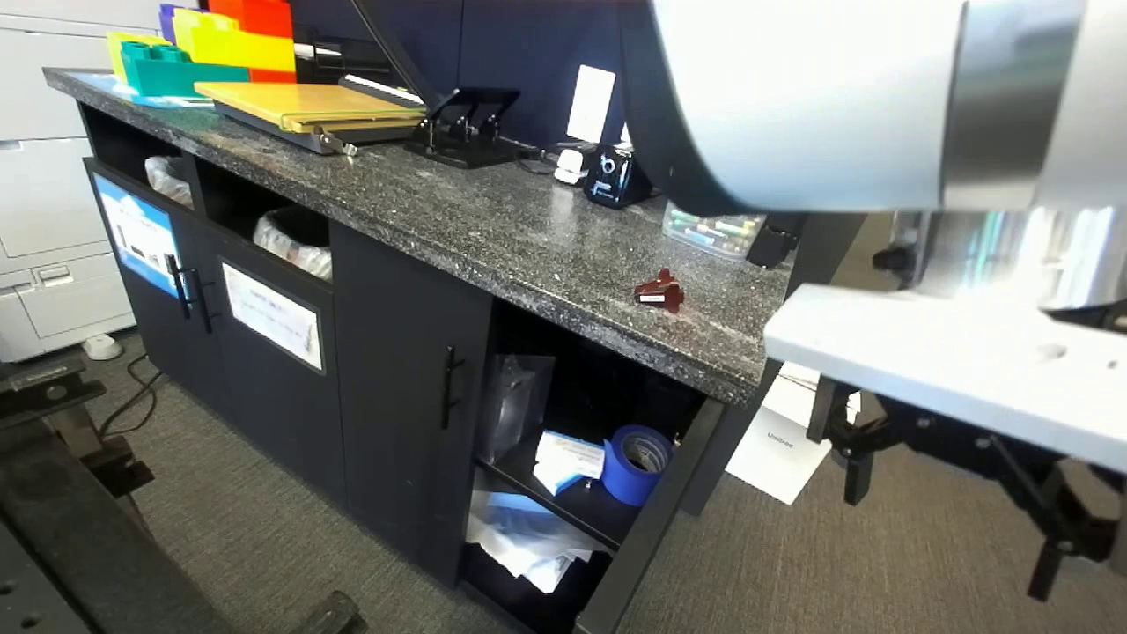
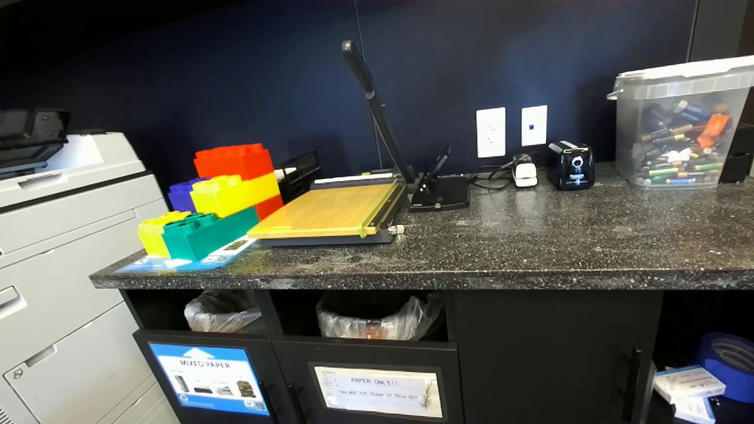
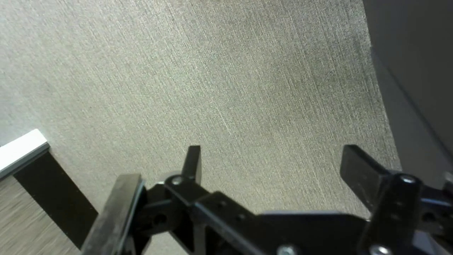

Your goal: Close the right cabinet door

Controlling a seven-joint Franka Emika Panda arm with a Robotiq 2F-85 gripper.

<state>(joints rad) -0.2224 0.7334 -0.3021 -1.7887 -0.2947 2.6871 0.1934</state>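
1. Right cabinet door [image 1: 653, 519]: flat, dark slab swung outward beneath the corner of the bench [image 1: 493, 220], seen nearly edge-on in an exterior view; lower end cut off by the frame.
2. Bench: speckled black top, stone-like, with a thick straight edge; matte dark fronts [image 1: 396, 387] below, fitted with slim bar handles [image 1: 449, 387].
3. Tool [image 3: 271, 156]: released; black, angular fingers [image 3: 193, 161] spread well apart, with fine-ribbed grey carpet [image 3: 219, 88] visible between. To the right of the door in an exterior view; relative depth hard to judge.
4. Compartment [image 1: 607, 379] beside the door: shelf [image 1: 590, 511] bearing a ring-shaped roll of blue tape [image 2: 727, 369], sliced by the frame's edge in an exterior view, next to a small white-and-blue box [image 1: 568, 458]; pale, crumpled wrappings [image 1: 533, 537] below, material uncertain. Upper recess lost in shadow.
5. Robot arm [image 1: 810, 106]: smooth, white, rounded shell with a metallic band, cropped at top and right.
6. Translucent plastic tub [image 1: 715, 233]: packed with small cylindrical pieces, partly concealed by the arm in an exterior view.
7. Studded plastic blocks [image 2: 221, 200], brightly coloured, near a smooth, flat yellow board [image 2: 330, 212] on the bench; also a small dark-red object [image 1: 659, 291], jagged in outline, identity uncertain.
8. Smooth dark panel [image 3: 421, 63] along the right of the wrist view: cropped; cannot tell whether door or cabinet side. White-edged object [image 3: 23, 150] at left likewise cropped, unidentified.
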